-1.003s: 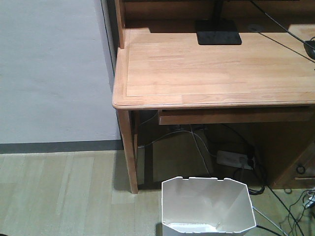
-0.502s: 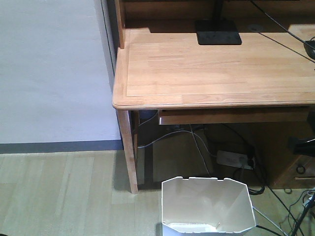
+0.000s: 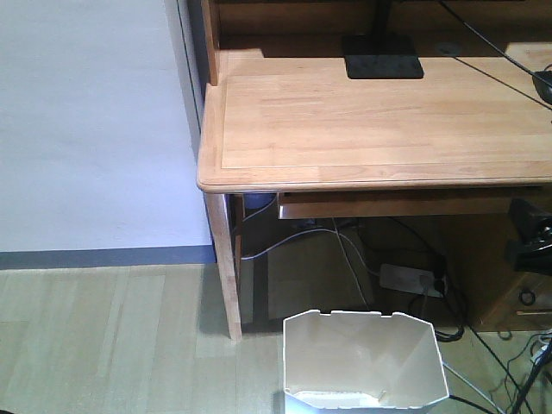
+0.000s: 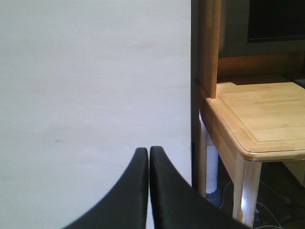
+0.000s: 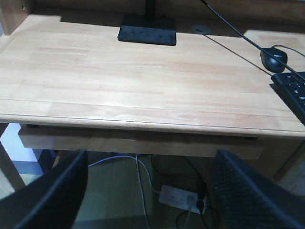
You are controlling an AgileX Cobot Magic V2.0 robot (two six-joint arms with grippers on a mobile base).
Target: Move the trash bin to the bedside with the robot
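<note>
Looking down from the front view, we see the trash bin (image 3: 366,366) standing upright on the floor (image 3: 103,336) at the bottom edge of the view. It is just in front of the surface (image 3: 371,121) and a little to the right of its front-left leg (image 3: 226,259). Its mouth faces up and the cream inside shows.

Our right arm (image 3: 530,235) shows as a black part at the right edge of that view, below the surface's front edge and well apart from the bin. Our right pincer (image 5: 150,155) is released, its two fingers (image 5: 52,195) spread wide and facing the surface's front edge. Beyond it a power strip (image 5: 183,196) lies on the floor among cables.

On the surface a black monitor base (image 5: 147,32) stands near the back edge, with a mouse (image 5: 274,57) and a keyboard (image 5: 291,90) toward the right edge.

Our left pincer (image 4: 148,151) is clenched, tips touching with nothing between them, and it points at a white wall (image 4: 95,71) to the left of the surface's corner.
</note>
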